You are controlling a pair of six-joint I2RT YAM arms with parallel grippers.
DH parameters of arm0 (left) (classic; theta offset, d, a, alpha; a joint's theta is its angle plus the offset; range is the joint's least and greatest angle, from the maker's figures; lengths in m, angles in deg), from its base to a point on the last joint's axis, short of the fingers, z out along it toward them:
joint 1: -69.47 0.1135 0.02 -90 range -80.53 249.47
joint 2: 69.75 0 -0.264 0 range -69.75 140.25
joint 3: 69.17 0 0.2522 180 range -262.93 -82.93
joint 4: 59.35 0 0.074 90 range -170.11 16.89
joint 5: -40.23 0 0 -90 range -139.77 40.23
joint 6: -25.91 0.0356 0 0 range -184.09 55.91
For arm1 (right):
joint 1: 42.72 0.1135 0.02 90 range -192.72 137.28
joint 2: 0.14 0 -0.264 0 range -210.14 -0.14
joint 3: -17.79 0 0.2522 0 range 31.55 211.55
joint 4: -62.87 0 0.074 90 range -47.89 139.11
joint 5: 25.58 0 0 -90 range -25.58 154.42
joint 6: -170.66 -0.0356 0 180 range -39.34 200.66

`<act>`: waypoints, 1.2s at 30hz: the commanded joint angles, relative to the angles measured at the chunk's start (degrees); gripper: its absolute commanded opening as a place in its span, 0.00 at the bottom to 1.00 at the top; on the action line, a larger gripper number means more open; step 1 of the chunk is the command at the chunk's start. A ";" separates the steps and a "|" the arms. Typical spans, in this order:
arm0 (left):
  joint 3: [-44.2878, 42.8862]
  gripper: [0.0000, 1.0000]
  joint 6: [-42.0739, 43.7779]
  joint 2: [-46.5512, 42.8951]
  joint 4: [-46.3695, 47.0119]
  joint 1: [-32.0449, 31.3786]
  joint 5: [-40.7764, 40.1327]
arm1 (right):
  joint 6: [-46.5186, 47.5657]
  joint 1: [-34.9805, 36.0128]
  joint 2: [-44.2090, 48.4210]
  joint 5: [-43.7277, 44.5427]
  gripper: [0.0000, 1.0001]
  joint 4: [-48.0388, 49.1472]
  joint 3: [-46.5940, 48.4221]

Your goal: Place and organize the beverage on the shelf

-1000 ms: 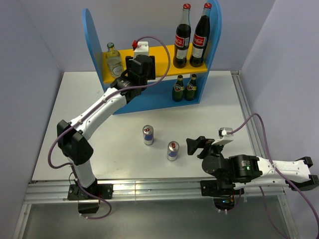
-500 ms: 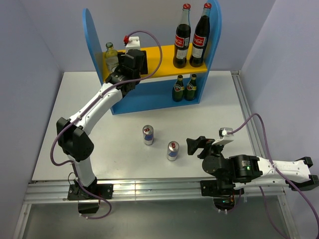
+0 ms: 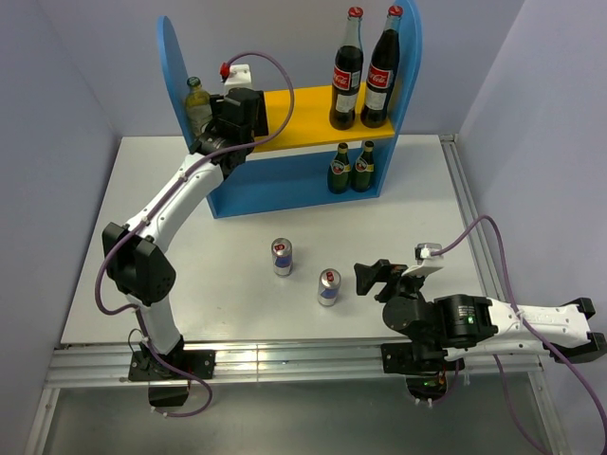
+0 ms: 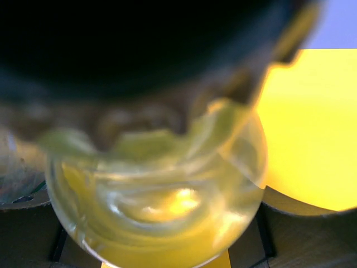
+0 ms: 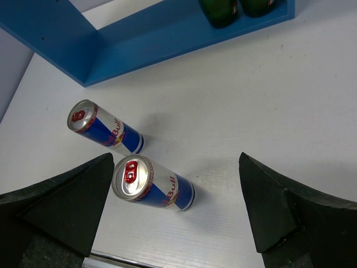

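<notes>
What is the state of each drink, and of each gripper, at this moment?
clear bottle: upright, gripped at the left end of the yellow board.
left gripper: shut on the clear bottle.
cola bottles: upright on the yellow board, capped.
green bottles: upright on the shelf base.
cans: upright on the table.
right gripper: open, empty.

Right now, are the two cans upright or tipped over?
Upright: both Red Bull cans stand on their bases on the table, lids up.
</notes>
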 commanded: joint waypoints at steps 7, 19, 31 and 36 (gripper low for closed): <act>-0.62 0.63 0.15 -2.40 6.54 0.32 1.76 | -1.50 0.46 -0.60 2.50 1.00 -0.08 -0.13; -0.71 0.91 -0.11 -2.31 5.84 -0.56 0.72 | -1.41 0.38 -0.08 2.32 1.00 0.01 -0.22; 2.89 0.93 -0.29 -6.26 5.13 -4.25 -4.56 | -1.15 0.47 0.71 1.97 1.00 0.01 -0.40; 5.88 0.93 -0.90 -8.29 5.04 -5.30 -6.41 | -0.79 0.46 0.98 1.79 1.00 0.54 -0.57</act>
